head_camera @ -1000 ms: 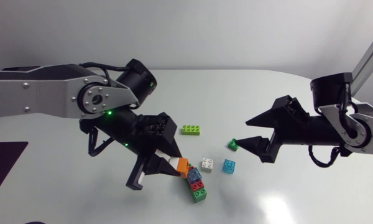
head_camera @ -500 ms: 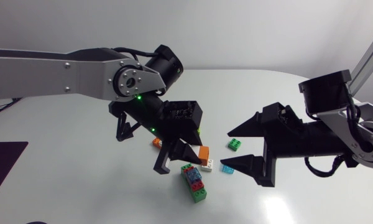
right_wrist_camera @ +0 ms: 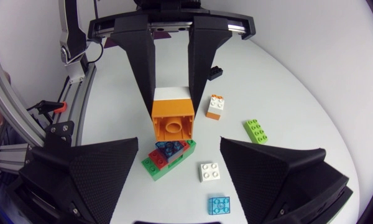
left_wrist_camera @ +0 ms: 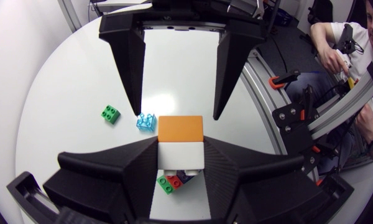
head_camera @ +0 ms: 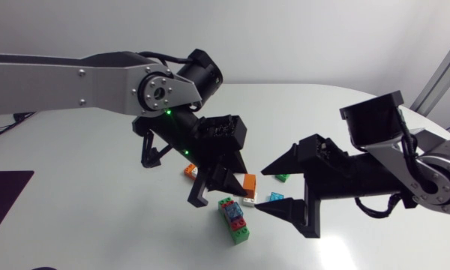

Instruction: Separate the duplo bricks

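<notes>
Right hand [head_camera: 261,190] has edged closer to left hand [left_wrist_camera: 181,149] gripping orange-and-white brick [left_wrist_camera: 181,132].

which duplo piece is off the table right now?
The orange-on-white pair, clamped between the fingers of the left gripper in mid-air. The green-red-blue stack and the loose bricks all rest on the table.

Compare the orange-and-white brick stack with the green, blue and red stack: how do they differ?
The orange-and-white stack is clamped in the left gripper, raised off the table; the green, blue and red stack rests on the table, with no gripper touching it. The orange-and-white stack shows two bricks; the green, blue and red stack shows more, in three colours. Both are bricks not yet pulled apart.
</notes>
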Controlling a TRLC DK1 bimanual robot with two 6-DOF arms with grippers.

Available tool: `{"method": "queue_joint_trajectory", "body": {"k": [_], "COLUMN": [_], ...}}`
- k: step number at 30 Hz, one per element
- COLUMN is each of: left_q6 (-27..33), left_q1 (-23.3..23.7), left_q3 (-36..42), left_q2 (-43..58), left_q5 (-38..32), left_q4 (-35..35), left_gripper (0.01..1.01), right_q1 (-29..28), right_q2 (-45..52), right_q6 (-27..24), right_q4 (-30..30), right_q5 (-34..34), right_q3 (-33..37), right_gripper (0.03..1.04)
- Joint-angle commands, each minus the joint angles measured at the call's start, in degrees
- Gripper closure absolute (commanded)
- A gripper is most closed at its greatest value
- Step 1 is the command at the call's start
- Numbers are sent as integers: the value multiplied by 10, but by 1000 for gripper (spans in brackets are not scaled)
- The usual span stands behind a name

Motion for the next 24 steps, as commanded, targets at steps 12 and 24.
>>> {"method": "queue_joint_trajectory", "body": {"k": [12, 24], "left_q6": [-7, -9], "left_q1": [-9, -12], "left_q3": [11, 5], "left_q2": [5, -3], "left_q5": [17, 18], "left_q4": [-11, -12], "left_gripper": [825, 825], "right_q1": [21, 30], "right_q2": [16, 14], "right_q6": [39, 46], "right_q4": [31, 35], "right_q5": [14, 13], "right_q3": [-21, -26], "right_gripper": [292, 697]}}
